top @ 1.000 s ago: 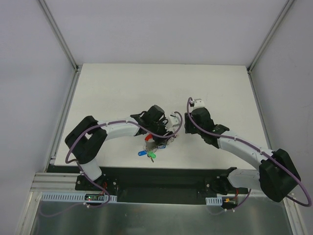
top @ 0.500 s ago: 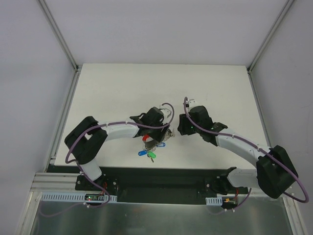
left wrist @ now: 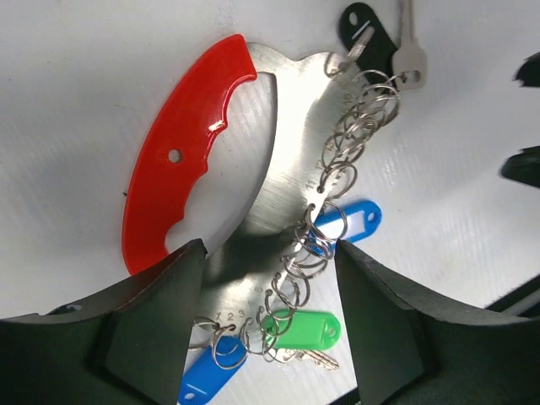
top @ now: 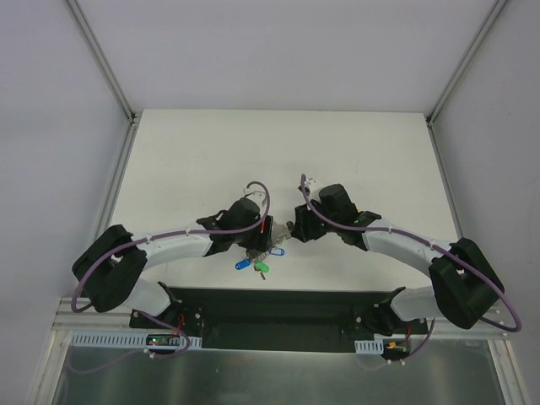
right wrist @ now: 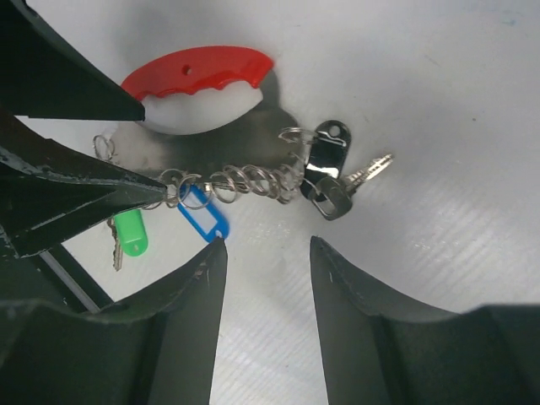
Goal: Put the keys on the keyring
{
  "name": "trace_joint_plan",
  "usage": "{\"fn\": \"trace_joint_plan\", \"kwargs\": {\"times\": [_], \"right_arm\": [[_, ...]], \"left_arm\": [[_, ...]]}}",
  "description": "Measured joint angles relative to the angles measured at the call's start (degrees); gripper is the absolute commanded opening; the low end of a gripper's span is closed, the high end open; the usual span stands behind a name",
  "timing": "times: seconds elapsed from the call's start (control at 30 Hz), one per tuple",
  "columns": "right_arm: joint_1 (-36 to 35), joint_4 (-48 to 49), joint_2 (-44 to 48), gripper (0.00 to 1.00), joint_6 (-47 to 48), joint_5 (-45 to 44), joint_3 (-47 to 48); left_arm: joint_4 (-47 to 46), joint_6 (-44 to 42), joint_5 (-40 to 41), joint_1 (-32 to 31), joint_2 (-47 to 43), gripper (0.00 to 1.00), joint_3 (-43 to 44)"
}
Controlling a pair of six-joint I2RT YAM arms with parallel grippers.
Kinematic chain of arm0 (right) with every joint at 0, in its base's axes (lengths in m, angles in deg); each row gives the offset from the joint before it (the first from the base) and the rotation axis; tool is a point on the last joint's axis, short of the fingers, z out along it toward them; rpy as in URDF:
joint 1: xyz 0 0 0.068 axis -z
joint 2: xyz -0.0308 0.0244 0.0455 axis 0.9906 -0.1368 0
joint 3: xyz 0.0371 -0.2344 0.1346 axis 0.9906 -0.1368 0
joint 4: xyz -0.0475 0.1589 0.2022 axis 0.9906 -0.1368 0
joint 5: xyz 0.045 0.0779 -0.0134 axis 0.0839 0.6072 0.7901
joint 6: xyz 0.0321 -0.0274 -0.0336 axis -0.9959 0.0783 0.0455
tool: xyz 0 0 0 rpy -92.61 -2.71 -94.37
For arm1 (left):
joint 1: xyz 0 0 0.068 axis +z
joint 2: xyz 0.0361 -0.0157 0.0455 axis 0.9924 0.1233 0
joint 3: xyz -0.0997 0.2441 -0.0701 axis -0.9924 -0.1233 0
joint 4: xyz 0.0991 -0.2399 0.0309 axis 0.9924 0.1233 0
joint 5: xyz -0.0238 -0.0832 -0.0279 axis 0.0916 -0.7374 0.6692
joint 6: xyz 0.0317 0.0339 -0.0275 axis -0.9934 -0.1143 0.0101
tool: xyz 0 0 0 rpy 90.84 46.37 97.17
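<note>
Here, left end effector (left wrist: 266, 245) faces right end effector (right wrist: 268, 240) over keyring (left wrist: 181, 152).

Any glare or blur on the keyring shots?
Left wrist: glare streak on the red handle, sheen on the metal plate, rings sharp. Right wrist: keys crisp, claw fingers dark and soft. Top external: even light, no hard shadows, key cluster tiny.

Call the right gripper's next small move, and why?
Probably ease the right gripper forward and close on the black-tagged key: its jaws stand open just short of it, nothing between them, while the left gripper straddles the keyring.
</note>
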Motion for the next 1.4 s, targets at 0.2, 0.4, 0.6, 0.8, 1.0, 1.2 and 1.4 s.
{"fn": "trace_joint_plan", "kwargs": {"times": [0.2, 0.4, 0.6, 0.8, 1.0, 1.2, 1.4], "right_arm": [[-3.19, 2.34, -0.02, 0.46, 1.99, 1.7, 0.0], [-4.13, 4.66, -0.94, 0.4, 4.42, 1.99, 0.13], [-3.41, 4.5, -9.33, 0.36, 6.32, 3.52, 4.31], [-3.15, 2.34, -12.87, 0.35, 9.42, 5.2, 7.48], [-2.62, -0.15, -15.26, 0.31, 13.66, 7.91, 10.91], [-2.36, -2.97, -17.75, 0.29, 16.35, 10.88, 12.48], [-2.38, -4.46, -18.75, 0.29, 17.55, 12.57, 12.87]], "left_arm": [[-4.02, -0.55, 0.22, 0.0, -7.89, 0.68, -3.28], [-11.74, -5.49, 1.46, 0.0, -13.73, 0.71, -8.37], [-17.03, -12.59, 1.38, 0.55, -14.32, 0.71, -11.21], [-20.13, -16.22, 0.85, 3.04, -16.09, 0.71, -14.08], [-21.35, -18.6, 0.35, 3.39, -18.67, 0.71, -16.2], [-21.57, -20.06, -0.07, 3.39, -21.59, 0.71, -17.59], [-21.79, -20.26, -0.09, 3.41, -21.81, 0.71, -17.59]]}}
